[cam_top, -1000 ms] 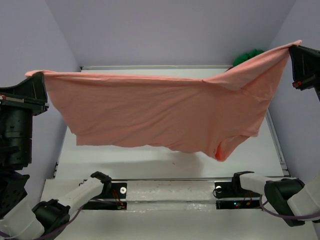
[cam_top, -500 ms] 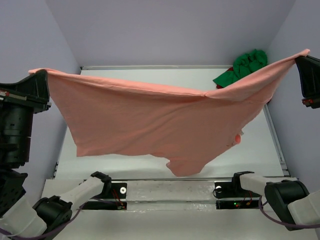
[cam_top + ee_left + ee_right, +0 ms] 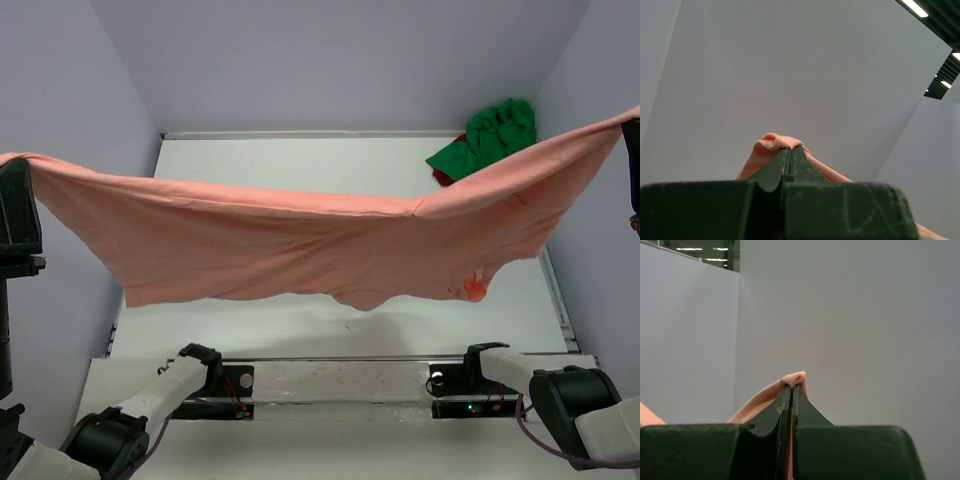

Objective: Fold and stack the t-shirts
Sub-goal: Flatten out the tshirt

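Spanning the workspace from side to side, the salmon pink t-shirt (image 3: pixel 300 240) hangs in the air above the table (image 3: pixel 290 160), with its long axis running left to right and its loose lower edge drooping toward the arm bases. The left gripper (image 3: pixel 790 149) is clamped fully closed on the shirt's left corner, and the right gripper (image 3: pixel 791 386) likewise on its right corner. The bright green t-shirt (image 3: pixel 488 135) lies crumpled at the table's far right corner.

A robot lab cell: plain pale partition walls (image 3: pixel 340 60) box in a white desk (image 3: pixel 300 160), strip ceiling lights (image 3: pixel 914 7) overhead.
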Robot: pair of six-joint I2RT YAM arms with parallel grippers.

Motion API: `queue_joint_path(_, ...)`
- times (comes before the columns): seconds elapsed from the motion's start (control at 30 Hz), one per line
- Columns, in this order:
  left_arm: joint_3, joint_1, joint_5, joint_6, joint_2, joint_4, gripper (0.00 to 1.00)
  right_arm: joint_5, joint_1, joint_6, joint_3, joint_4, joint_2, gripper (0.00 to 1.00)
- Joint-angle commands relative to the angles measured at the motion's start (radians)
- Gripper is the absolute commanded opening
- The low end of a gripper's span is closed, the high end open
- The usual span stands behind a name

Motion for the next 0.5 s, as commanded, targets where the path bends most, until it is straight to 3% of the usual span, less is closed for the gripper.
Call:
queue_joint_path(0.0, 0.028, 0.008, 0.09, 0.017, -0.006, 0.084, 0.0, -0.062, -0.029, 0.006, 0.016, 0.144, -0.057, 0.0)
queue_joint_path(0.23, 0.009, 0.01, 0.251, 0.016, -0.038, 0.159, 0.0, -0.078, -0.038, 0.054, 0.039, 0.16, -0.053, 0.0)
queue_joint_path(0.4, -0.018, 0.014, 0.234, 0.035, -0.041, 0.184, 0.0, -0.085, -0.038, 0.063, -0.014, 0.183, -0.024, 0.0)
queue_joint_path(0.47, -0.046, 0.014, 0.161, 0.043, -0.012, 0.166, 0.0, -0.088, -0.038, 0.065, -0.057, 0.2, -0.007, 0.0)
